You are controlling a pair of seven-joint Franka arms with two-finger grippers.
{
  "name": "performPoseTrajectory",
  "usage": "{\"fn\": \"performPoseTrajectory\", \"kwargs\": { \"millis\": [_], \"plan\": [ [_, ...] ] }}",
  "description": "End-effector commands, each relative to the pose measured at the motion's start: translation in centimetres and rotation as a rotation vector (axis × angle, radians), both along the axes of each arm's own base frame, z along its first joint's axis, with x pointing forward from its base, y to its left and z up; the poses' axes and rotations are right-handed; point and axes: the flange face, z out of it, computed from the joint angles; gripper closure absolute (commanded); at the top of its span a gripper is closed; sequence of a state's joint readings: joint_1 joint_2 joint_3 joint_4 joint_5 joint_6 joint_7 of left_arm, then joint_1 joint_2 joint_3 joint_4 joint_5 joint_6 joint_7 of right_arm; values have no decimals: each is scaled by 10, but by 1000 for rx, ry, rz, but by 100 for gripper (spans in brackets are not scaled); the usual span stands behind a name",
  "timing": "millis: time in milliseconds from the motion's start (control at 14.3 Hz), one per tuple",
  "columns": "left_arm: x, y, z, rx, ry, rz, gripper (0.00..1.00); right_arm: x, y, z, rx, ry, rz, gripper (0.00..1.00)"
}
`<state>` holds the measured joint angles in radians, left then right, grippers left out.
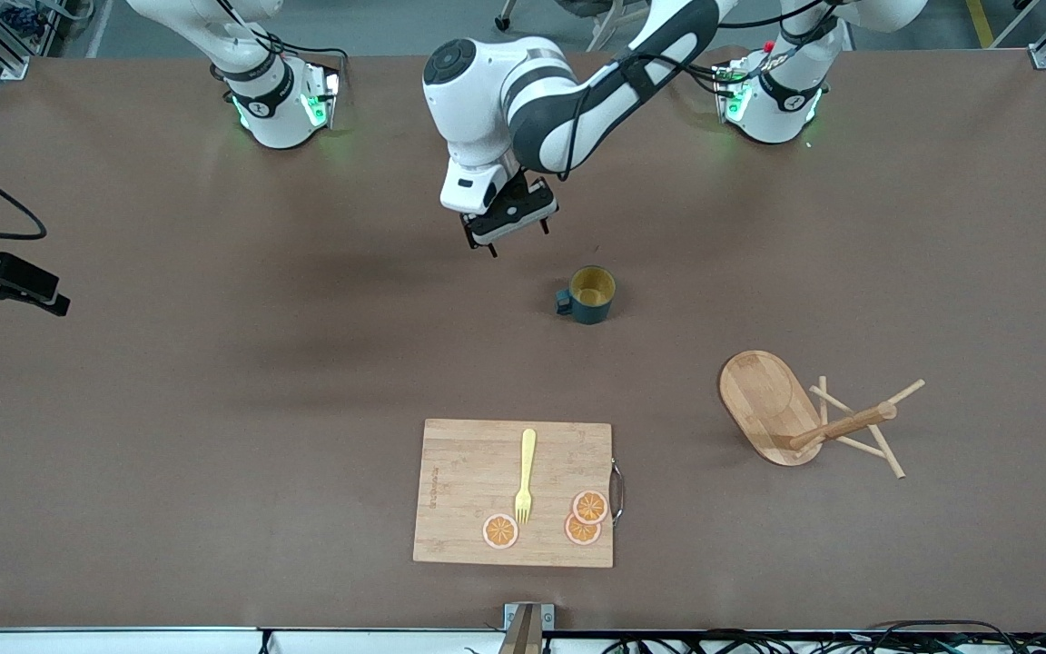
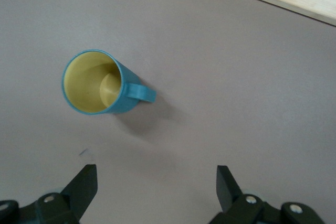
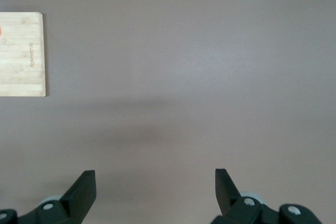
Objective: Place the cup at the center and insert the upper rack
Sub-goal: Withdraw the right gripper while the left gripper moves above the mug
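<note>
1. We are seeing the left claw [image 1: 507, 236] hanging over the bare counter [image 1: 214, 409], at about eleven o'clock from the cup [image 1: 591, 295] in the front view. Its two fingers are standing wide apart and gripping nothing.
2. The cup is sitting upright on the counter near the middle. Its yellow inside is facing up and its handle is pointing toward nine o'clock in the front view. Nothing is touching it.
3. In the left wrist view we are looking down on the cup [image 2: 100, 82], which is lying clear of both fingertips [image 2: 84, 182].
4. The rack [image 1: 814, 418] is lying tipped over on the counter at about four o'clock from the cup and well apart from it, toward the left arm's end. Its oval base is standing on edge, and its post and thin pegs are pointing toward three o'clock.
5. The cutting board [image 1: 514, 490] is lying flat at about seven o'clock from the cup, nearer to the front camera. It is carrying a yellow fork [image 1: 525, 477] and three orange slices [image 1: 500, 531].
6. The right claw [image 3: 155, 182] is hanging over bare counter toward the right arm's end. Its fingers are spread wide and empty, and one end of the cutting board [image 3: 21, 53] is showing in its wrist view.
</note>
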<state>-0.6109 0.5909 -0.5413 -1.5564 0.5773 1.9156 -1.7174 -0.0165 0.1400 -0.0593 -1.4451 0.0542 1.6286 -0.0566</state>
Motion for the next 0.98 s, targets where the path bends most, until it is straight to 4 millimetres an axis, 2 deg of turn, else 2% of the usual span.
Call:
{"fn": "performPoseTrajectory", "kwargs": {
  "millis": [0,140,349,488,628,907],
  "plan": [
    [1,-8,-18,8,-66,12,0,-32,0,-4,-13,-18,6,0],
    [-5,-12,-26,17,-67,-4,0,-45,-1,-5,-31,-23,8,0],
    [-8,-11,-30,32,-64,-9,0,-52,0,-6,-38,-29,12,0],
    [-20,-12,-36,51,-73,-35,0,-59,4,-10,-57,-49,24,0],
    [-30,-11,-47,86,-128,-73,0,-70,6,-13,-63,-55,29,0],
    [-54,-5,-76,108,-303,-15,0,-71,7,-13,-62,-31,31,0]
  ]
}}
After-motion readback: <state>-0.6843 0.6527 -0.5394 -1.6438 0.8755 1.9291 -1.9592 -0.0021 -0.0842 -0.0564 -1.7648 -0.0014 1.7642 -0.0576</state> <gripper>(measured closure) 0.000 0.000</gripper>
